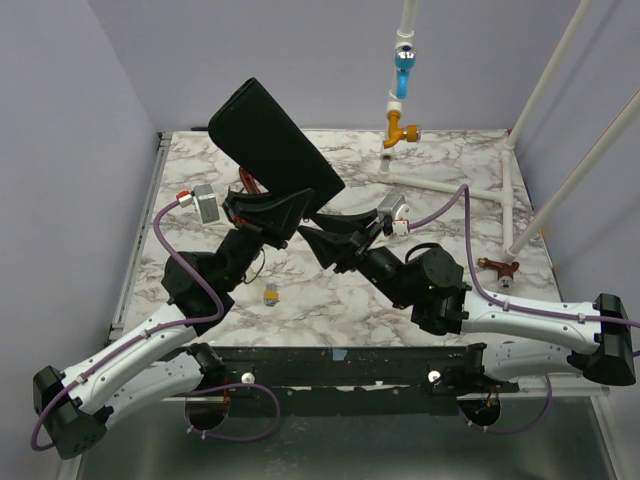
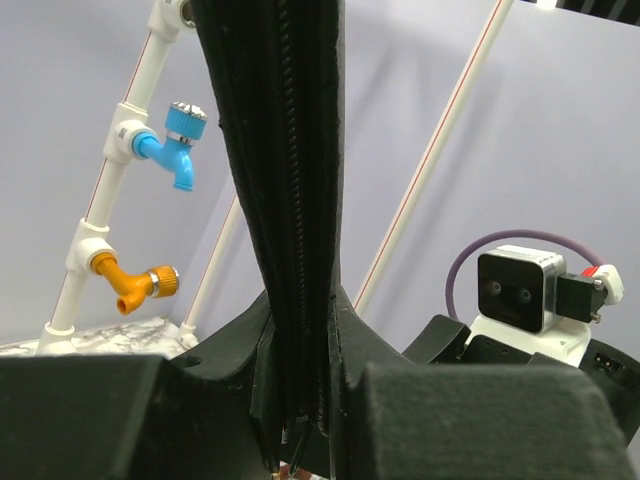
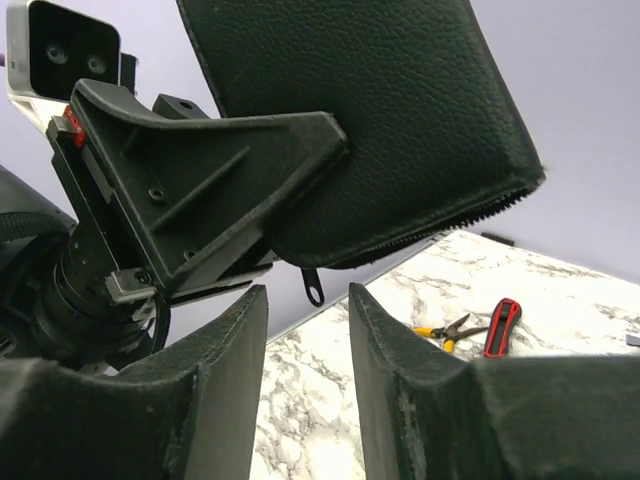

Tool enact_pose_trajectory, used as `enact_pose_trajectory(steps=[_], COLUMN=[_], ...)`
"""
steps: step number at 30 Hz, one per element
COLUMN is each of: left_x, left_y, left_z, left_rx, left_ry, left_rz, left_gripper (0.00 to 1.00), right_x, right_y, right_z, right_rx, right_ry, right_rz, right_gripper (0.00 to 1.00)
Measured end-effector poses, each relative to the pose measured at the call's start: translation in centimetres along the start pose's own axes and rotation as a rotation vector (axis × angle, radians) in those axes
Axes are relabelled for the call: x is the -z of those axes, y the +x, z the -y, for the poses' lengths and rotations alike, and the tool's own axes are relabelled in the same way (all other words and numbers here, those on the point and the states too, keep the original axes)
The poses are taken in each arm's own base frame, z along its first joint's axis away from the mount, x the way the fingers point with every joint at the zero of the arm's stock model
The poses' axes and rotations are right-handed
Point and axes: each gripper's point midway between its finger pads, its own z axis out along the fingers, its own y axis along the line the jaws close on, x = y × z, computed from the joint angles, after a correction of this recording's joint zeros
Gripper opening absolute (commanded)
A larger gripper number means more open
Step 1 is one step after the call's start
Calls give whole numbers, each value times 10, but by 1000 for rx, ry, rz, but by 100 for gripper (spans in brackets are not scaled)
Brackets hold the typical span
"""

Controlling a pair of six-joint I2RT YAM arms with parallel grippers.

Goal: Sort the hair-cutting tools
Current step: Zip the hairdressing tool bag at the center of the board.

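Grained matt leather-look pouch (image 3: 380,130), smooth marble-patterned tabletop (image 1: 330,300), glossy plastic pipes (image 2: 105,190)

A marble-patterned counter (image 1: 440,170) carries the loose items; above it a black zip pouch (image 1: 275,140) is raised and tilted, its zipper pull dangling; at the far edge white pipes (image 1: 560,60) bear a blue tap (image 1: 403,68) over an orange tap (image 1: 402,131); yellow-handled pliers (image 3: 450,328) lie just beside a red-handled tool (image 3: 502,326); a small yellow piece (image 1: 270,295) and a brown fitting (image 1: 498,267) lie well apart.
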Motion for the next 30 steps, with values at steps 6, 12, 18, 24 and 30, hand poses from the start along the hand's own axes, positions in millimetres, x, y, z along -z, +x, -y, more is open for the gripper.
enact_pose_trajectory(steps=[6, 12, 18, 24, 30], left_x=[1, 4, 5, 6, 6], left_y=[3, 4, 4, -1, -3], left_z=[-2, -2, -2, 0, 2], left_rx=[0, 0, 1, 1, 1], left_ry=[-4, -5, -2, 5, 13], left_rz=[-7, -8, -6, 8, 15], left_gripper=[0, 0, 0, 0, 0], right_x=[-3, -5, -6, -9, -11], right_y=[0, 1, -2, -4, -5], right_z=[-3, -4, -4, -5, -6], right_rx=[-8, -13, -14, -10, -11], right_ry=[-8, -7, -8, -7, -6], right_rz=[0, -5, -1, -12, -21], right_gripper=[37, 30, 26, 22, 19])
